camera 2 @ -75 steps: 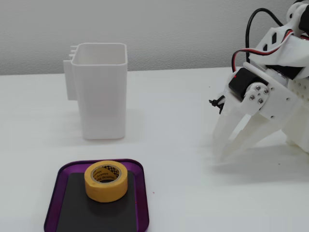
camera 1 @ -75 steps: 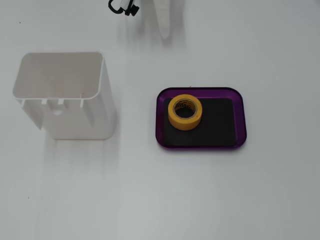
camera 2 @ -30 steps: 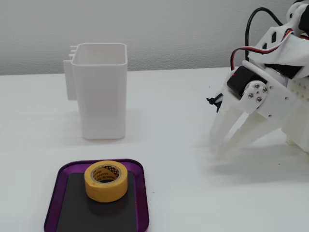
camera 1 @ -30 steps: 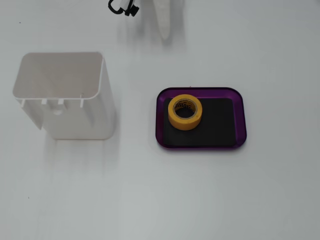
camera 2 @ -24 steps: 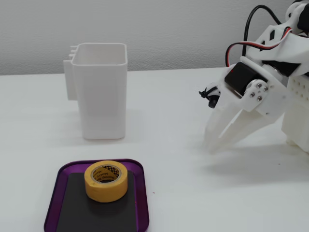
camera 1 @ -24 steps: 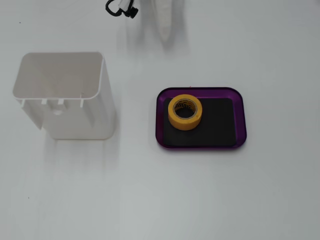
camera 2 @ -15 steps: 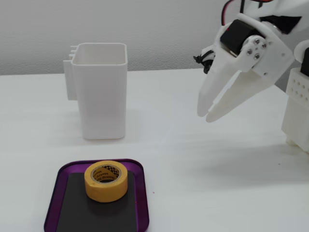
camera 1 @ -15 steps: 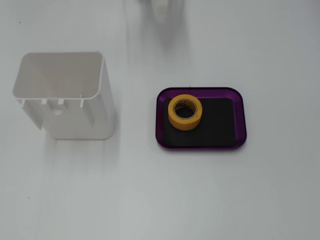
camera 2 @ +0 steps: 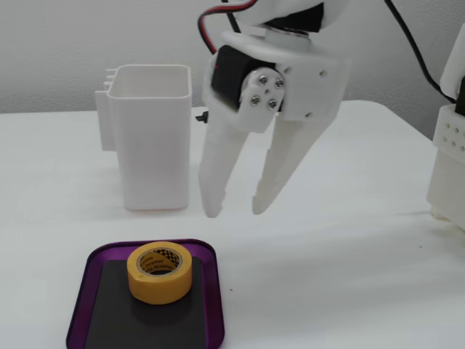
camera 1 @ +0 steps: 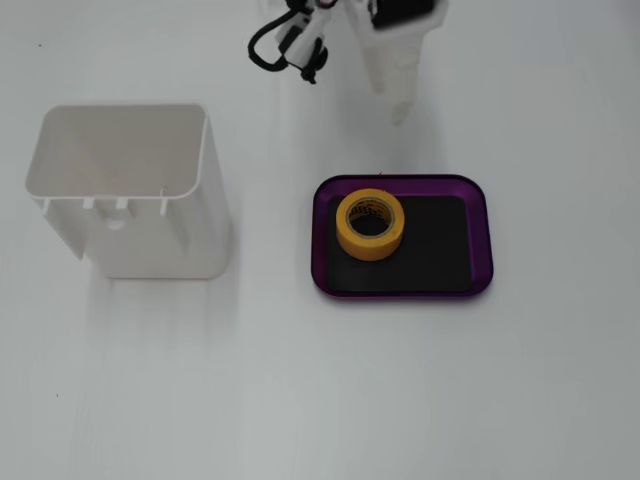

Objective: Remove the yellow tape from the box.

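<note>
Sitting flat inside the box [camera 1: 482,240] is the yellow tape [camera 1: 370,226], with its hole facing up. In a fixed view that looks down, the roll is in the left part of the box, close to the left and top walls, and the black floor to its right is bare. In a fixed view from the side, the yellow tape [camera 2: 160,272] stands near the far end of the box [camera 2: 205,287], and you can see black print on the brown ring inside it.

The gripper [camera 2: 234,208] hangs in the air with its two white fingers spread apart and pointing down. It holds nothing. Its tips are above the desk [camera 2: 341,276], beyond the far edge of the box and a bit to the right of the tape. It does not touch the tape or the box. In the view from above, only part of the gripper [camera 1: 398,95] shows at the top edge, above the box, with a black wire looped beside it.

A tall white bin [camera 1: 130,190] stands on the desk [camera 1: 320,390] to the left of the box, well apart from it. It is open at the top.
</note>
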Motion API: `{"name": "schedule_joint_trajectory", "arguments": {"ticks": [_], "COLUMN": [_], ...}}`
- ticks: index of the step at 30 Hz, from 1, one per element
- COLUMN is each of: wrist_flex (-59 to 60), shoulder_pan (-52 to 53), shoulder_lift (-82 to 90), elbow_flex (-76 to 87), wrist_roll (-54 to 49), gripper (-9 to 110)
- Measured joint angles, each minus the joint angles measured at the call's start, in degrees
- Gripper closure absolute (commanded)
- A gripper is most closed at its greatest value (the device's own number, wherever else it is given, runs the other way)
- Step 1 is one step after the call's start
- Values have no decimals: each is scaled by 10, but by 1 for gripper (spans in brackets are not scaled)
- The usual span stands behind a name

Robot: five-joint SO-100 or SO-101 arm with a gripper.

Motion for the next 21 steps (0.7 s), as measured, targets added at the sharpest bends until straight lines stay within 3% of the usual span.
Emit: {"name": "schedule_joint_trajectory", "arguments": {"ticks": [21], "wrist_flex": [-61], "shoulder_pan": [7], "shoulder_lift": [-156], "elbow_flex": [-73], "wrist_roll": [2], "gripper": [89]}}
